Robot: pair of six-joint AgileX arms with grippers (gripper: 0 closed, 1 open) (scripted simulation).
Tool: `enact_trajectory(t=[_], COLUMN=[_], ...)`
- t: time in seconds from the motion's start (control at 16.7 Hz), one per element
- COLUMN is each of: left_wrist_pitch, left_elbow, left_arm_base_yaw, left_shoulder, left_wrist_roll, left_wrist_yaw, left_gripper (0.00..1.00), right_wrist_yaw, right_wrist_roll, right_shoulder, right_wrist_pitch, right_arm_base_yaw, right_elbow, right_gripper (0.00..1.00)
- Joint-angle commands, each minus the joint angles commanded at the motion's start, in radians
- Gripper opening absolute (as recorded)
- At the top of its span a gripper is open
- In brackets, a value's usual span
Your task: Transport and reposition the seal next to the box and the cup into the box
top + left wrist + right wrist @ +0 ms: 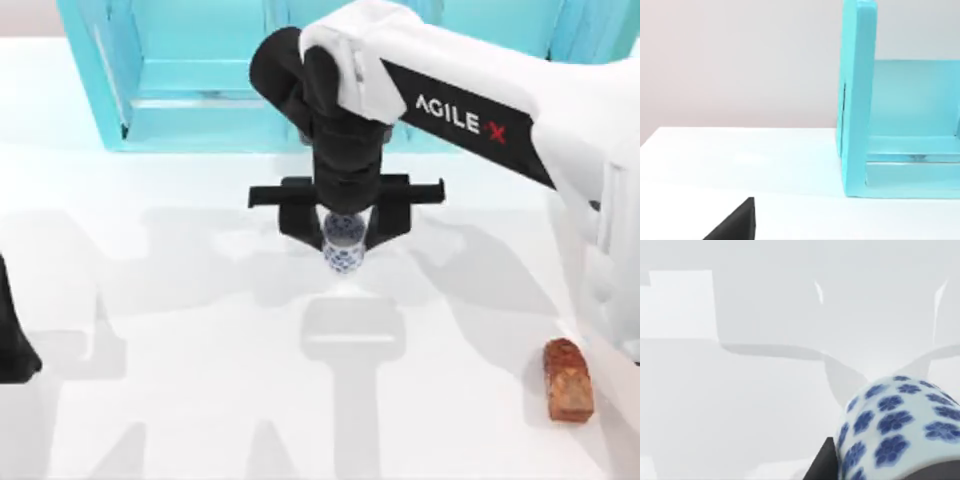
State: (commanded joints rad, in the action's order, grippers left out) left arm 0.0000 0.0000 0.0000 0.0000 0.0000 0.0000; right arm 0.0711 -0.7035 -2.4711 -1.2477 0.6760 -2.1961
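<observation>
Low in the top view, toward its lower right, the seal [567,379] lies alone on the white table [180,400], well apart from everything else and not yet touched, while my left gripper [12,340] sits parked at the far left edge, its jaws too little in sight to tell apart or together. At the middle of the frame my right gripper [342,240] has its jaws clamped on the cup [342,246], apparently held over the bare tabletop. Beyond it, along the upper edge, stands the turquoise shelf unit [200,80]; I'd judge both placings still to come.
</observation>
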Motion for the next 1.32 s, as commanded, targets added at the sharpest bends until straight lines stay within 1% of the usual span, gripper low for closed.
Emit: enact_trajectory(t=[0.36,0.72,0.84,0.96,1.08,1.32], left_wrist_pitch=[0.000,0.000,0.000,0.000,0.000,0.000], left_elbow=[0.000,0.000,0.000,0.000,0.000,0.000], left_arm_base_yaw=[0.000,0.000,0.000,0.000,0.000,0.000], left_shoulder=[0.000,0.000,0.000,0.000,0.000,0.000], left_wrist_roll=[0.000,0.000,0.000,0.000,0.000,0.000], left_wrist_yaw=[0.000,0.000,0.000,0.000,0.000,0.000], left_gripper=[1.00,1.00,1.00,1.00,1.00,1.00], right_wrist_yaw=[-0.013,-0.013,-0.015,-0.020,-0.027,-0.048], right_wrist_roll=[0.116,0.129,0.161,0.229,0.328,0.602], right_shoulder=[0.248,0.265,0.291,0.340,0.410,0.620], right_wrist_pitch=[-0.087,-0.093,-0.092,-0.087,-0.078,-0.041], right_arm_base_yaw=[-0.108,-0.117,-0.149,-0.223,-0.328,-0.604], right_elbow=[0.125,0.134,0.164,0.231,0.333,0.626], right_gripper=[0.00,0.00,0.00,0.00,0.00,0.00])
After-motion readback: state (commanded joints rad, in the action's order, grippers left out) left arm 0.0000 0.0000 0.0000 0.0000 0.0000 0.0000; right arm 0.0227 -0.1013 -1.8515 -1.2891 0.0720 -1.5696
